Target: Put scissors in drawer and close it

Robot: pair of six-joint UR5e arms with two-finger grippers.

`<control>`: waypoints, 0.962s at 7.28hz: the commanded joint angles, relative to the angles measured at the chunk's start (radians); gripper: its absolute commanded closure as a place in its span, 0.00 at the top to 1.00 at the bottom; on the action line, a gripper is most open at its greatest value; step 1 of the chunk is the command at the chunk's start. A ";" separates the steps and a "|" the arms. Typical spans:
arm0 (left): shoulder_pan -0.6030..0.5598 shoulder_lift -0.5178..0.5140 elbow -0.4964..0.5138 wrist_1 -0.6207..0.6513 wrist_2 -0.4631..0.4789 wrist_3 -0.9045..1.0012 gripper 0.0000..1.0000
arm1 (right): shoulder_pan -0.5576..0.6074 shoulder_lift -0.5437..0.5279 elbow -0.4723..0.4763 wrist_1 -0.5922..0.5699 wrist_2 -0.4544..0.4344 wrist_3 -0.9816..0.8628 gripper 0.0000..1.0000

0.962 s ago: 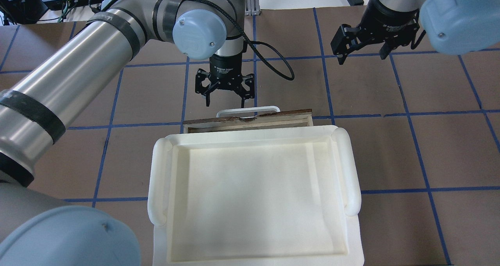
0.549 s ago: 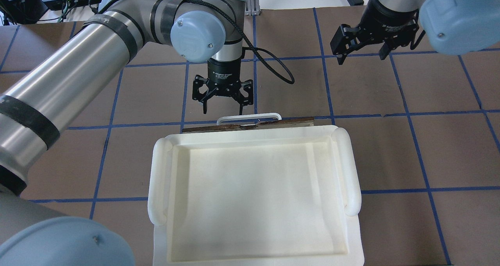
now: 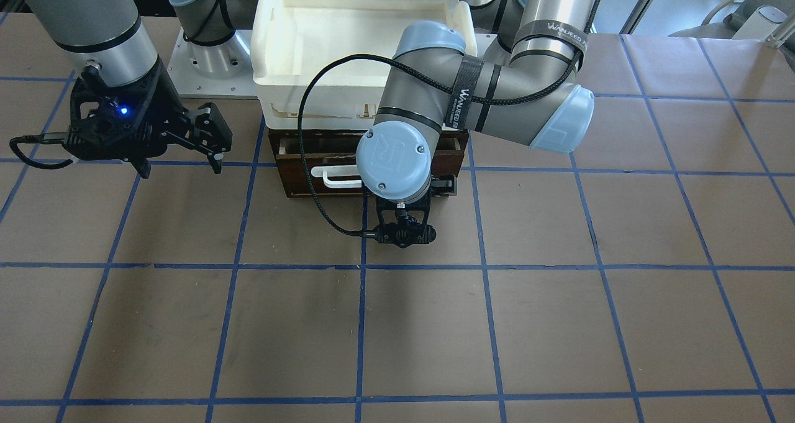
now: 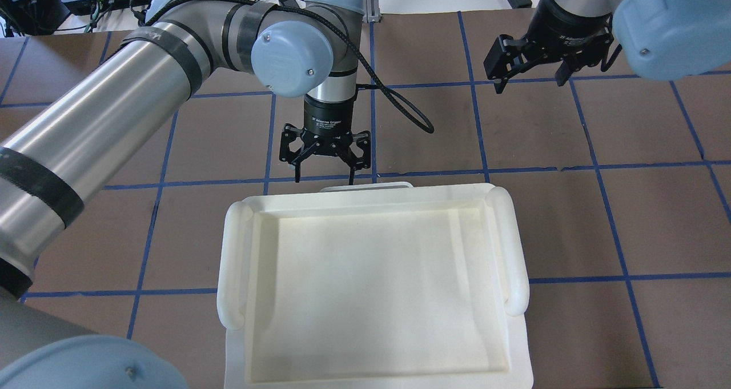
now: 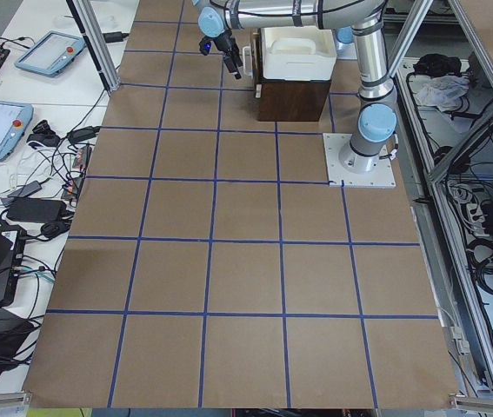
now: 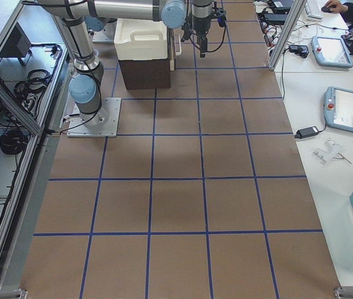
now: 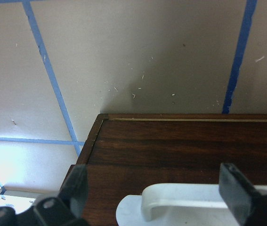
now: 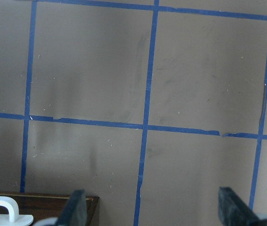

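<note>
The drawer (image 3: 298, 177) is pushed almost fully into its dark wooden cabinet. Its brown front (image 7: 171, 141) and white bar handle (image 7: 185, 202) face away from the robot. In the overhead view only the handle (image 4: 365, 185) sticks out past the white bin. My left gripper (image 4: 323, 177) is open and empty, its fingertips right at the drawer front, spread around the handle (image 7: 154, 188). My right gripper (image 4: 531, 80) is open and empty, hovering off to the side (image 3: 180, 162) over bare table (image 8: 154, 207). The scissors are hidden in every view.
A white plastic tray-like bin (image 4: 514, 246) sits on top of the cabinet and covers it from above (image 3: 273, 50). A black cable (image 4: 408, 106) loops from the left wrist. The brown table is marked with a blue tape grid (image 3: 484, 286).
The drawer has slid from partly open to almost fully in. My left gripper has moved toward the cabinet with it, staying open. The right arm has barely moved.
</note>
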 commanded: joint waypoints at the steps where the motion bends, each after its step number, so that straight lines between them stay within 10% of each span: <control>1: -0.001 0.009 -0.005 -0.008 0.002 -0.007 1.00 | 0.000 0.000 0.000 -0.002 -0.004 -0.006 1.00; 7: -0.004 0.046 -0.055 -0.032 -0.043 -0.023 1.00 | 0.000 0.003 0.001 -0.001 0.002 -0.003 1.00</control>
